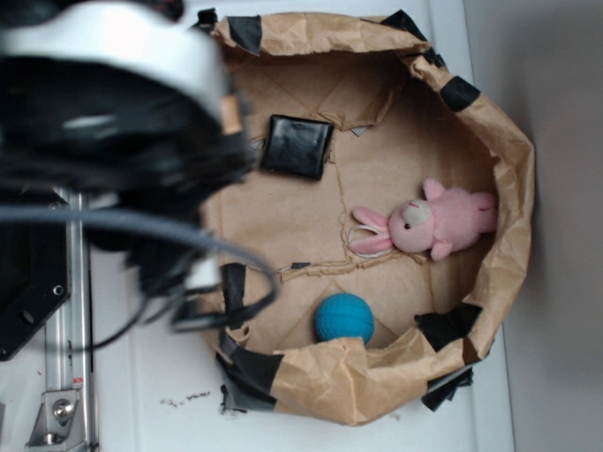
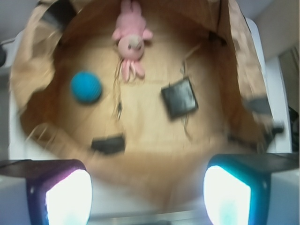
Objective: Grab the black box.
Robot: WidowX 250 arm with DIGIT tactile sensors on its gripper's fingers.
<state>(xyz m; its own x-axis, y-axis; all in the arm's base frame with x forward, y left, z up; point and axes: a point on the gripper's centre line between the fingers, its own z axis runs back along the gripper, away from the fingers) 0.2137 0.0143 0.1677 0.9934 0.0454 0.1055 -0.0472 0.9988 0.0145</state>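
A white table (image 1: 170, 386) carries a wide ring of crumpled brown paper (image 1: 509, 188), its walls patched with black tape (image 1: 460, 92) and its floor flat and creased. The arm (image 1: 104, 104) fills the upper left of the exterior view as a dark, blurred mass with a white cap, hanging over the ring's near edge; cables trail from it. A black plate (image 1: 28, 282) and a metal rail lie on the table beside the arm.

Inside the ring, a pink toy rabbit (image 1: 429, 221) lies on its side toward the far wall. The black box (image 1: 297, 146) rests flat on the paper floor, clear of the other things, nearest the arm. A blue ball (image 1: 344, 317) sits by the ring's wall, well apart from the box.

In the wrist view the gripper (image 2: 147, 197) is above the ring's near edge, its jaws wide apart and empty, with the box (image 2: 179, 98) ahead and a little right of centre. That view is blurred, so the box seems tilted on the paper, though this is uncertain.
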